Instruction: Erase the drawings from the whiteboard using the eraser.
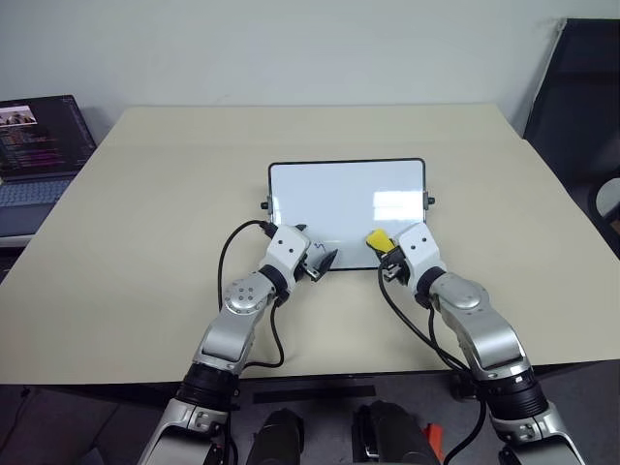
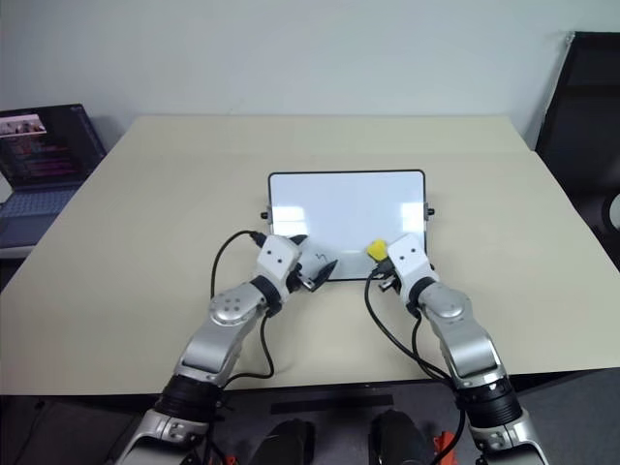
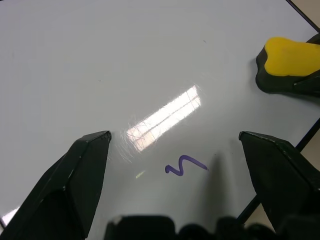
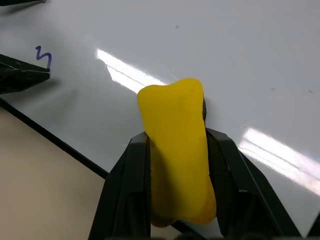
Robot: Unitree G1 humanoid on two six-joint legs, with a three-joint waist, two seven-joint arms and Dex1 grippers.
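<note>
**Eraser on the board, one squiggle visible**

We see the right gripper (image 4: pixel 175 165) clamped on the yellow eraser (image 4: pixel 176 150) at the lower right of the whiteboard (image 1: pixel 347 194). The left gripper (image 3: pixel 175 150) stands wide around a blue drawing (image 3: pixel 185 165), lower centre of the desk (image 1: pixel 145 213).

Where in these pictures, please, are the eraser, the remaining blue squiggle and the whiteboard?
eraser (image 4: pixel 177 150), right wrist view, middle of its yellow top.
blue squiggle (image 3: pixel 185 165), left wrist view, centre of the stroke.
whiteboard (image 1: pixel 339 194), left eye view, bare white surface near the middle.
</note>
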